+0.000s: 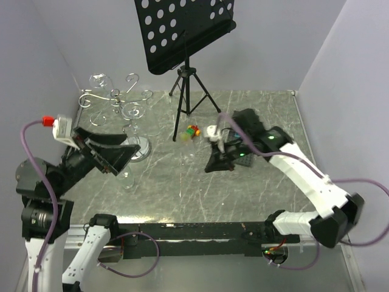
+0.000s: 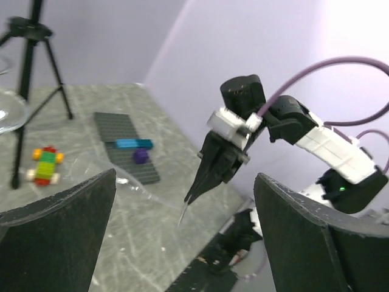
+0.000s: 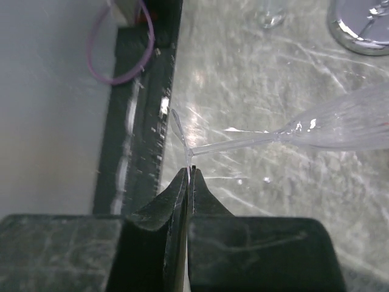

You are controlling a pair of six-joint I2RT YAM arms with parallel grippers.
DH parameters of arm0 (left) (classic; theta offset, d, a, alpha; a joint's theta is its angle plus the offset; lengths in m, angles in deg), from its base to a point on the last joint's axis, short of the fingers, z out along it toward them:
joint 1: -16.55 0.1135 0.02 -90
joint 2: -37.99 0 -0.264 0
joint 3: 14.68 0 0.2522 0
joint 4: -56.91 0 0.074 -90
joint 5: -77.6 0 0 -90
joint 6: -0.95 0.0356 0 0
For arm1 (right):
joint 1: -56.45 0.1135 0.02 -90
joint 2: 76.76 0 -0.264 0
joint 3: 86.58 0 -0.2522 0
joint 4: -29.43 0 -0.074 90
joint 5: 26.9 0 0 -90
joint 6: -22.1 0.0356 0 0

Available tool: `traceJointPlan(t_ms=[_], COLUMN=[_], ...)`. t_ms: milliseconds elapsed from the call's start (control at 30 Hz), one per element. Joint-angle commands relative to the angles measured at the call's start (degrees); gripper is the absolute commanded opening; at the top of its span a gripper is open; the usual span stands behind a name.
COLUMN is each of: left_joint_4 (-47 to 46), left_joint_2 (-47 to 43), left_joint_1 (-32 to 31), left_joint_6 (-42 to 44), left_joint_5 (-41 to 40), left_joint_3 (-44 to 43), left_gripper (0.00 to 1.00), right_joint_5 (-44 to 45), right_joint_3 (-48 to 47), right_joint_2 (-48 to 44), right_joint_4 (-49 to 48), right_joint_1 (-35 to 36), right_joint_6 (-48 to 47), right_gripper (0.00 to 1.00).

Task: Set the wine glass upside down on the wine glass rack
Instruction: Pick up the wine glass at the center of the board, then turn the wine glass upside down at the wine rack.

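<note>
Wine glass (image 3: 340, 125): lies on its side over the middle of the table (image 1: 255, 194), with its thin stem level. I cannot tell if the bowl touches the table.
Right pincer (image 3: 189, 173): squeezed tight on the edge of the glass's round foot.
Rack (image 1: 115, 100): stands at the back left, well apart from the held glass.
Left pincer (image 1: 123, 157): fingers spread wide, high above the table.
Music stand (image 1: 182, 30): at the back, to the right of the rack.

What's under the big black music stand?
Its tripod legs stand on the table, with a small colourful brick toy beside one foot. The holed desk blocks the view of whatever is right behind it.
</note>
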Motion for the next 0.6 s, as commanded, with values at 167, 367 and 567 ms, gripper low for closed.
traceJointPlan(t_ms=[167,367,567], left_joint_4=[-9.02,-3.06,0.73], left_joint_2=[13.10,20.84,29.10], left_joint_1=[-3.64,-20.14,-33.78], left_joint_6=[-9.72,-3.58,2.05], left_joint_5=[9.35,-2.05,-10.86], left_joint_3=[-7.02,-13.96,-19.41], left_gripper=[0.92,0.93,0.89], right_joint_5=[-19.50,-23.98,-28.81], right_joint_3=[-2.91,-0.45,1.40], right_joint_2=[-8.33,-11.23,-11.32], right_joint_4=[7.37,1.04,-2.04], right_joint_1=[-18.33,-23.97,-30.20], right_joint_6=[10.76,17.08,19.47], right_gripper=[0.00,0.00,0.00])
